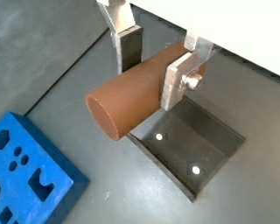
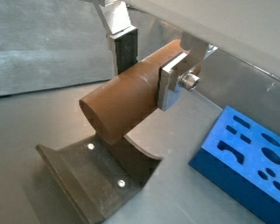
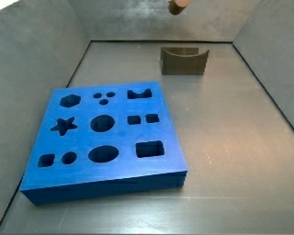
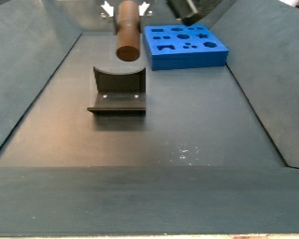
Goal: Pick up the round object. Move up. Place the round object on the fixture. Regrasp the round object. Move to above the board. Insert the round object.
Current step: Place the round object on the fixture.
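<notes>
Gripper (image 1: 154, 54) plates pinch the smooth matte brown round object (image 1: 129, 98), a cylinder, above the dark notched fixture (image 1: 192, 144). Matte blue board (image 3: 104, 136) with cut-out holes lies well apart.

Round object (image 1: 129, 98) brown-orange w/ paler end face; fixture (image 1: 189, 144) dark olive-grey; board (image 3: 103, 133) bright blue; end effector (image 1: 154, 61) fingers silver w/ dark pads.
</notes>
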